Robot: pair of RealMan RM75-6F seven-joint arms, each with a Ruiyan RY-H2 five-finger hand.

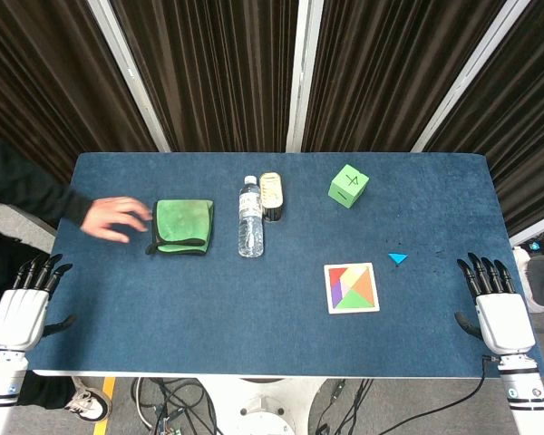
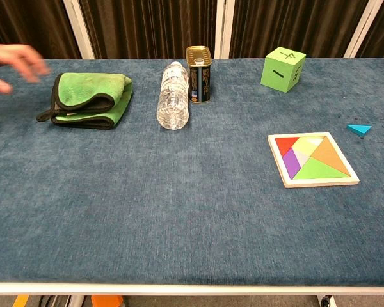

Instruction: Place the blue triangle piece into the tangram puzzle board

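The blue triangle piece (image 1: 398, 258) (image 2: 359, 129) lies flat on the blue table, just up and right of the tangram puzzle board (image 1: 351, 287) (image 2: 312, 159). The square, pale-framed board holds several coloured pieces. My right hand (image 1: 495, 304) hovers over the table's right edge with its fingers apart, holding nothing, well right of the triangle. At the table's left edge my left hand (image 1: 27, 299) is likewise spread and empty. Neither hand shows in the chest view.
A folded green cloth (image 1: 182, 227) (image 2: 89, 99), a clear water bottle (image 1: 250, 217) (image 2: 173, 96) lying down, a tin can (image 1: 271, 194) (image 2: 199, 73) and a green cube (image 1: 348, 186) (image 2: 283, 69) sit along the back. A person's hand (image 1: 116, 217) (image 2: 13, 64) reaches in beside the cloth.
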